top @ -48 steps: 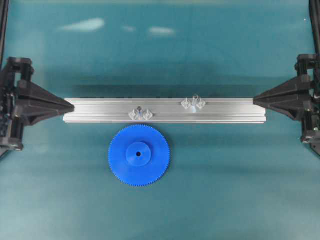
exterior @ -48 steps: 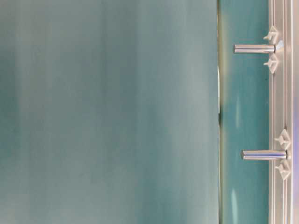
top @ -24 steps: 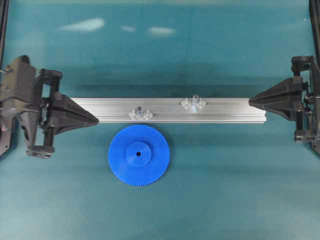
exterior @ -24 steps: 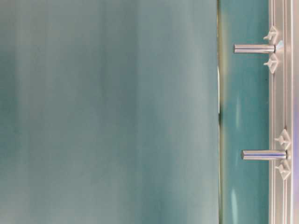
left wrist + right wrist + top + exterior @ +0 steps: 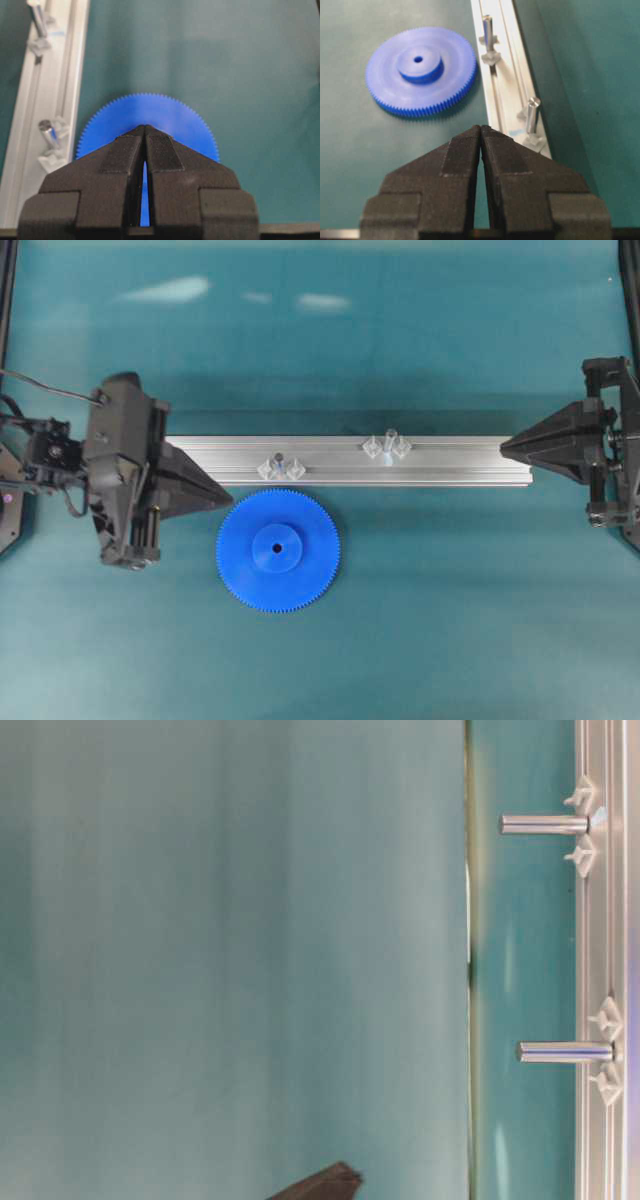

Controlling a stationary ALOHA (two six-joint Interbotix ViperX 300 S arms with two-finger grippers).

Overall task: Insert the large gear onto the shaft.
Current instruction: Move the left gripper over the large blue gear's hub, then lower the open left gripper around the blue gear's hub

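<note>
The large gear point(image 5: 278, 550), a bright-blue toothed disc with a raised hub, lies flat on the teal mat just in front of the aluminium rail point(image 5: 450, 460). Two alike silvery metal shaft pegs stand on the rail: one shaft point(image 5: 280, 462) behind the gear, the other point(image 5: 388, 443) further right. My left gripper point(image 5: 231, 502) is shut and empty, its tip by the gear's upper-left rim. In the left wrist view the gear point(image 5: 150, 112) shows beyond the left gripper point(image 5: 145, 127). My right gripper point(image 5: 503, 445) is shut and empty at the rail's right end; the right wrist view shows the gear point(image 5: 420, 70) ahead of it.
The rail point(image 5: 505, 100) runs left to right across the mat's middle. In the table-level view both pegs point(image 5: 545, 824) point(image 5: 565, 1051) stick out from the rail, and a dark finger tip point(image 5: 320, 1185) pokes in at the bottom edge. Black frame posts stand at both sides.
My left arm has swung in from the left edge towards the gear, its tip now at the gear's rim. The right gripper has barely shifted. The gear has not moved.
</note>
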